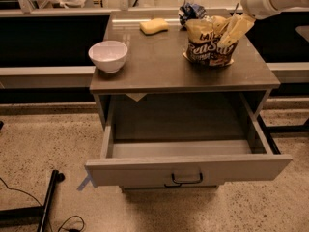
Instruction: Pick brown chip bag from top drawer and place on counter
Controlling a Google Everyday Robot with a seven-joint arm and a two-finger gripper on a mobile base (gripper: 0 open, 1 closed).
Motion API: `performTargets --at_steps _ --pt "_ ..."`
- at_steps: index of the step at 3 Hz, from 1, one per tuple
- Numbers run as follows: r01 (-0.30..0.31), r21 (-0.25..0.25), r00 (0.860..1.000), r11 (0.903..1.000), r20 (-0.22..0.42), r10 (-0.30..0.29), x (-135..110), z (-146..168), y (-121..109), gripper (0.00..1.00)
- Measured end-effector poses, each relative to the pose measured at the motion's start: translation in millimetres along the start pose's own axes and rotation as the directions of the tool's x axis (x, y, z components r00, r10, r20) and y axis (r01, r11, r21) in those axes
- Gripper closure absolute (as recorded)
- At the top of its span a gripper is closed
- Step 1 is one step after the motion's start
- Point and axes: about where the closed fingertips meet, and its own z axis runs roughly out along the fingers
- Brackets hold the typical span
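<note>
The brown chip bag (pixel 205 50) stands upright on the counter (pixel 159 64), at its right rear part, with the "Sea Salt" lettering facing me. My gripper (pixel 231 33) reaches in from the upper right and is at the bag's top right corner, touching or just against it. The top drawer (pixel 188 169) is pulled fully out below the counter, and its inside shows nothing in it.
A white bowl (pixel 108 55) sits at the counter's left edge. A yellow sponge (pixel 154 26) and a small blue-and-white bag (pixel 191 9) lie at the back. A black stand leg (pixel 48 202) and a cable lie on the floor at lower left.
</note>
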Motion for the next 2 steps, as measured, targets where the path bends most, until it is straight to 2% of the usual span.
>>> performTargets --at_steps 1,2 --pt "-0.043 0.069 0.999 0.9967 -0.005 0.043 19 -23 -10 0.00" --pt "-0.126 0.180 0.991 0.9756 -0.030 0.133 68 -72 -18 0.00"
